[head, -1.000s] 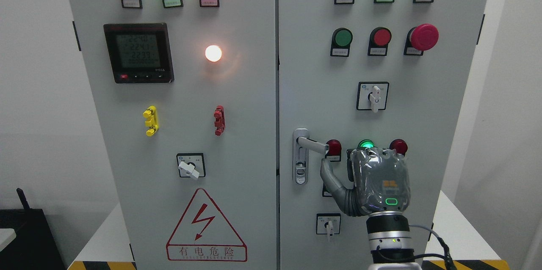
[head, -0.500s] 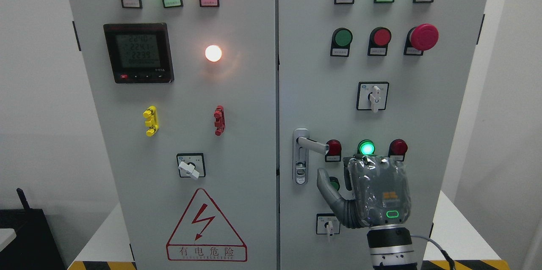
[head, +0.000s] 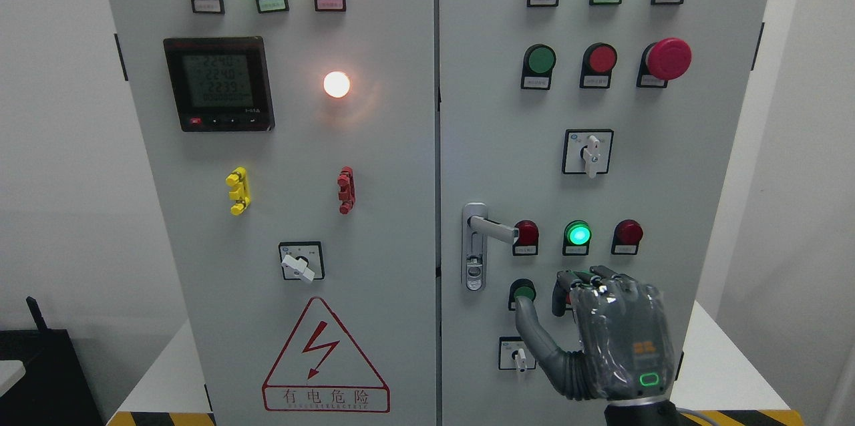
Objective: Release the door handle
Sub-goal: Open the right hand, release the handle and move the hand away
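Observation:
The silver door handle (head: 493, 229) sits on the right cabinet door (head: 507, 145), its lever pointing right from a vertical plate with a keyhole. My right hand (head: 601, 332) hangs below and to the right of the handle, well apart from it. Its thumb sticks out to the left and the fingers are loosely bent, holding nothing. The left arm is out of view.
Around the hand are a lit green button (head: 578, 235), red buttons (head: 526, 234), a dark green button (head: 523, 292) and a small rotary switch (head: 518, 354). The left door (head: 374, 212) carries a meter (head: 219, 83) and a warning triangle (head: 325, 358). A white table edge (head: 721, 359) shows at the right.
My right hand has dropped down and slightly right, moving away from the handle lever; the green and red buttons it covered now show.

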Controlling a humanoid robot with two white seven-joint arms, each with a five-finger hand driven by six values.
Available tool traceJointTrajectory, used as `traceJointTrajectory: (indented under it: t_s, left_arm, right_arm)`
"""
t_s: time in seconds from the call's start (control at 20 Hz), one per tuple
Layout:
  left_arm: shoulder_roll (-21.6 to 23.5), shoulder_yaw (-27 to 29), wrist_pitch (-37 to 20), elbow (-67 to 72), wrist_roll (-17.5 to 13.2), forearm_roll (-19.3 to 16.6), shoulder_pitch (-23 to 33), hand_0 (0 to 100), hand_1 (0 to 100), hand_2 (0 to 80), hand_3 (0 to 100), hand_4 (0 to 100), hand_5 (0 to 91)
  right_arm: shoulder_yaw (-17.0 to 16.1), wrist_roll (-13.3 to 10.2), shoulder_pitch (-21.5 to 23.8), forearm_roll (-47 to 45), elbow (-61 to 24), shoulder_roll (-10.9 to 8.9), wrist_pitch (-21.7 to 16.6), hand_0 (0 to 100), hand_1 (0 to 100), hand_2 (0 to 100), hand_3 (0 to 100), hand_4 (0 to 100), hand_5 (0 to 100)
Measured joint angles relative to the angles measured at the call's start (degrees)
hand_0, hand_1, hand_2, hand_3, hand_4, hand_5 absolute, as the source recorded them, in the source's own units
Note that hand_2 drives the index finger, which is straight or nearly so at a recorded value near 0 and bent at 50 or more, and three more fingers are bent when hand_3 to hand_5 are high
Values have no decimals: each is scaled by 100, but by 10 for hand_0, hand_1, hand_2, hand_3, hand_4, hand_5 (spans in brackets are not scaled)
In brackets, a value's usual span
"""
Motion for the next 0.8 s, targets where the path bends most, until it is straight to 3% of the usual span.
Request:
traceJointTrajectory:
  t_s: [0.15, 0.25, 0.45, 0.8]
  left_arm:
    - [0, 0, 0, 0, 0, 0, 2, 120, 389, 0, 0, 0, 0]
    - [0, 0, 0, 0, 0, 0, 2, 120, 389, 0, 0, 0, 0]
    - [0, 0, 0, 0, 0, 0, 2, 120, 389, 0, 0, 0, 0]
    - [0, 0, 0, 0, 0, 0, 1, 120, 389, 0, 0, 0, 0]
  right_arm:
    - [-81, -10, 122, -345, -151, -210, -236, 510, 30, 72, 131, 80, 0]
    - [-149, -16, 172, -553, -221, -316, -463, 509, 4, 26, 71, 17, 0]
    - [-314, 8, 288, -854, -340, -484, -735, 488, 6, 5, 65, 8, 0]
    - [-480, 37, 466, -1069, -480, -627, -816, 438, 77, 10, 75, 13, 0]
